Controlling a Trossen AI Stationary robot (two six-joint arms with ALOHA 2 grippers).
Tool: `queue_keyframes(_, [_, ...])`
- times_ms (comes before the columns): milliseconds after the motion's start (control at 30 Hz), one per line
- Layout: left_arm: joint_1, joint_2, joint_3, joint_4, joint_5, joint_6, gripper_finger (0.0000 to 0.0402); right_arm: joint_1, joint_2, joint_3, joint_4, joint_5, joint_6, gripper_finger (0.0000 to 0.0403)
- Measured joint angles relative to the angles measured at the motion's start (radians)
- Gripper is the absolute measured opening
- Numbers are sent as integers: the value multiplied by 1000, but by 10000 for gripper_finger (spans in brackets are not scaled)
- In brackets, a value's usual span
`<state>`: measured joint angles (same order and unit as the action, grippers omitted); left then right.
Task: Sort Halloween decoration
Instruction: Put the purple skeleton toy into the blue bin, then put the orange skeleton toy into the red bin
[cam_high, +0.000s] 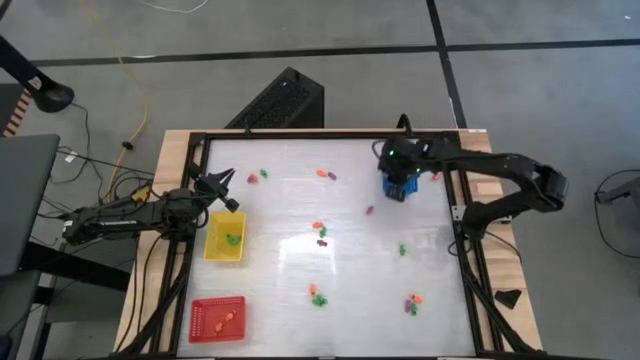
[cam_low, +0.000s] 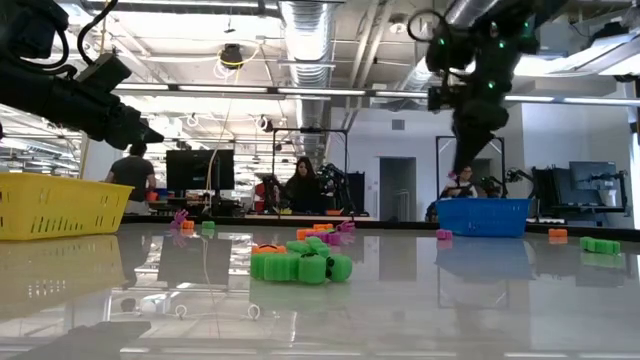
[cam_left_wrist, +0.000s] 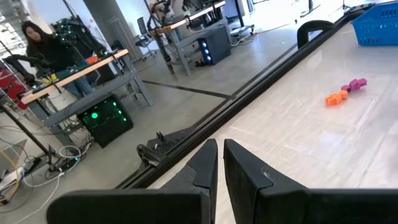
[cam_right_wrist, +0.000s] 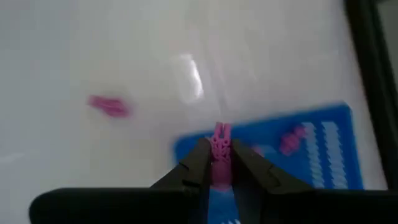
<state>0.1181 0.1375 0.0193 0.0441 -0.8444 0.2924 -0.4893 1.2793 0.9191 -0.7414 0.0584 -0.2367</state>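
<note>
The right gripper (cam_right_wrist: 219, 163) hangs above the blue rectangular mesh tray (cam_high: 398, 187) at the far right of the white table (cam_high: 290, 200), its fingers opening around a small purple plastic decoration piece (cam_right_wrist: 220, 142), with another purple piece (cam_right_wrist: 291, 140) already lying in that tray. The left gripper (cam_left_wrist: 220, 163) hovers with its fingers pressed together and empty, just beyond the yellow mesh tray (cam_high: 225, 237) that holds a green piece (cam_high: 233, 240). More orange, green and purple pieces (cam_high: 320, 232) lie scattered over the tabletop, and the red mesh tray (cam_high: 217, 318) near the front left holds orange pieces (cam_high: 222, 319).
</note>
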Motion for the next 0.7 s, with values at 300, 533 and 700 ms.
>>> queue_keyframes(300, [0,0,0,0,0,0,18,-165,18,-13,14,-1,156,112])
queue_keyframes(533, [0,0,0,0,0,0,18,-212,16,-13,8,0,162,181])
queue_keyframes(700, [0,0,0,0,0,0,18,-220,16,-13,-13,-5,161,226])
